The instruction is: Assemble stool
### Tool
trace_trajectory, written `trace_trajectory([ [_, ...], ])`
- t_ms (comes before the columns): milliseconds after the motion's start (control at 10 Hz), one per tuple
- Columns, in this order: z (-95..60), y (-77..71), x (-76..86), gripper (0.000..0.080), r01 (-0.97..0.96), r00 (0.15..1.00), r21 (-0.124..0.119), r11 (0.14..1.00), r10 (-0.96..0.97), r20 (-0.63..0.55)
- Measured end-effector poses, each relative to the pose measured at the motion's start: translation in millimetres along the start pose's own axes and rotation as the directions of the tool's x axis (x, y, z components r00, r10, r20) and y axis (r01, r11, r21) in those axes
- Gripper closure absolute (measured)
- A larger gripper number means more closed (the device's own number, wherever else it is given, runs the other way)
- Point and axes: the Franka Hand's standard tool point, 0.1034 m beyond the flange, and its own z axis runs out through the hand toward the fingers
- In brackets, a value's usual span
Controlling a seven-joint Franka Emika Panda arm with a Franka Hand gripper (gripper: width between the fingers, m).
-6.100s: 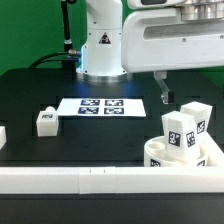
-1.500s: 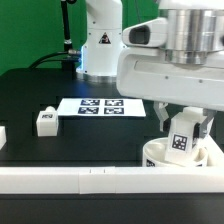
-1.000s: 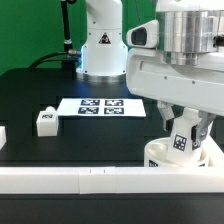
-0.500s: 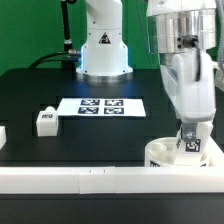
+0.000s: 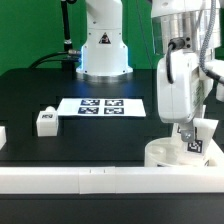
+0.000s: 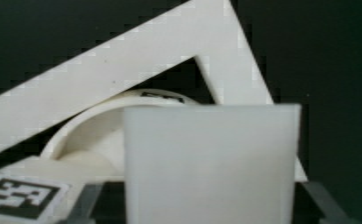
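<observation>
The round white seat [image 5: 160,153] lies at the exterior view's right, in the corner of the white rails. My gripper [image 5: 193,138] is right above it and shut on a white block leg [image 5: 201,137], which is tilted with its tag facing the camera, low over the seat. In the wrist view the held leg [image 6: 213,160] fills the space between my dark fingers [image 6: 100,203], with the seat [image 6: 125,125] beyond it. A second leg [image 5: 45,121] stands alone at the left. A third leg shows partly behind the held one.
The marker board [image 5: 100,105] lies mid-table before the robot base. A long white rail [image 5: 90,180] runs along the front edge and meets another rail [image 6: 151,55] in a corner around the seat. A small white piece [image 5: 2,135] shows at the left edge.
The hand came down over the seat, closed on a leg, then turned its wrist. The leg has shifted right and tilted. The lone leg at left has not moved.
</observation>
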Motion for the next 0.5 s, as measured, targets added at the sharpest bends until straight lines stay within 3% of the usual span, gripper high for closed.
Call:
trace_trajectory([
  [300,0.9,1.3,-4.8,0.0463,-0.165,0.985,0.001,0.986,0.165,0.044],
  [500,1.5,3.0,-6.8,0.0463,-0.249,0.965,0.04,0.968,0.245,0.09],
])
